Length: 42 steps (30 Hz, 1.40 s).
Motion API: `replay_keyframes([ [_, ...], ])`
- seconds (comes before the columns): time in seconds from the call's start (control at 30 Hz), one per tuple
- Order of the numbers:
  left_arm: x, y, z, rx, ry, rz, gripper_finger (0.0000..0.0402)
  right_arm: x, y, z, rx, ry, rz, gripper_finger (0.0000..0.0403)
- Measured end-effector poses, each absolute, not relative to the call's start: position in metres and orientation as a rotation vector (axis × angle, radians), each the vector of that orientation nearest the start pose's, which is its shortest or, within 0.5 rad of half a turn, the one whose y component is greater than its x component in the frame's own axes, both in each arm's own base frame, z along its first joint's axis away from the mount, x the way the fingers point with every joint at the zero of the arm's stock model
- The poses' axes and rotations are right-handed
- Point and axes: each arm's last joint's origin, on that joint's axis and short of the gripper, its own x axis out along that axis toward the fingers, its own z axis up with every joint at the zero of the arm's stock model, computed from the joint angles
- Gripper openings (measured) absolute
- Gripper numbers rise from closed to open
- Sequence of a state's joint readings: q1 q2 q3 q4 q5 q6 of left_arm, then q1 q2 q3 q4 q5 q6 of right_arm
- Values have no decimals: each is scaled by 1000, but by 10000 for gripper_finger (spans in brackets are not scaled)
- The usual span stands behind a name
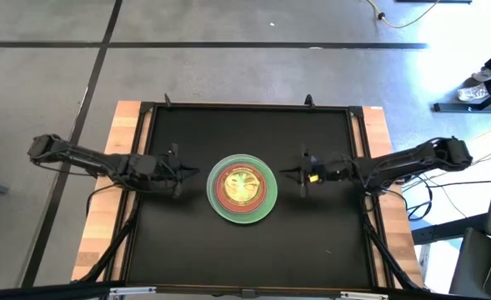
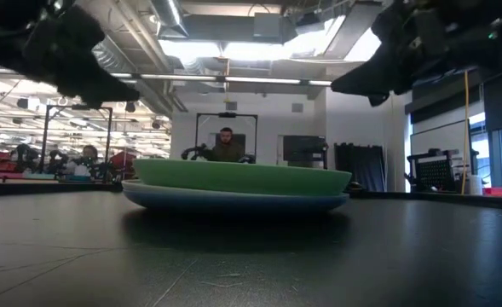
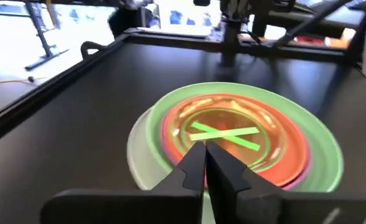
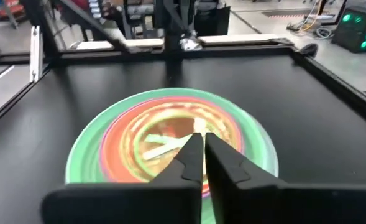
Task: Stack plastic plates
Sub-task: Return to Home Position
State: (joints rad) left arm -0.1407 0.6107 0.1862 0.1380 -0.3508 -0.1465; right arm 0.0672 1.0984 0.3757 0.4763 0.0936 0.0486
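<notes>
one blue bottom plate [image 2: 233, 202] shows in low view.

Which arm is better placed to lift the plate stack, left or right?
Perhaps right, narrowly. The left gripper and right gripper are both shut and empty, on opposite sides of the plate stack; from above the right one looks slightly nearer.

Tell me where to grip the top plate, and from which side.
Pinch the top plate by its rim, coming down from above. It lies flat, nested in the stack, so probably only that thin edge offers a hold. The left tool would suit the left edge, the right tool the right edge.
</notes>
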Motion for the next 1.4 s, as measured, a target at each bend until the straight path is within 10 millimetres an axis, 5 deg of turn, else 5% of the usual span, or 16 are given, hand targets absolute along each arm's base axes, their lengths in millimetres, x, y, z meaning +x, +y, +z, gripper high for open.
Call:
replay_keyframes([
  [0.3,116,0,164,-94,125,251,3,194,-16,191,76,133,-38,17],
  [0.8,106,1,159,-79,73,262,4,139,-14,163,158,159,-148,5],
  [1.4,106,1,158,-137,76,280,6,109,-12,150,171,179,-158,5],
])
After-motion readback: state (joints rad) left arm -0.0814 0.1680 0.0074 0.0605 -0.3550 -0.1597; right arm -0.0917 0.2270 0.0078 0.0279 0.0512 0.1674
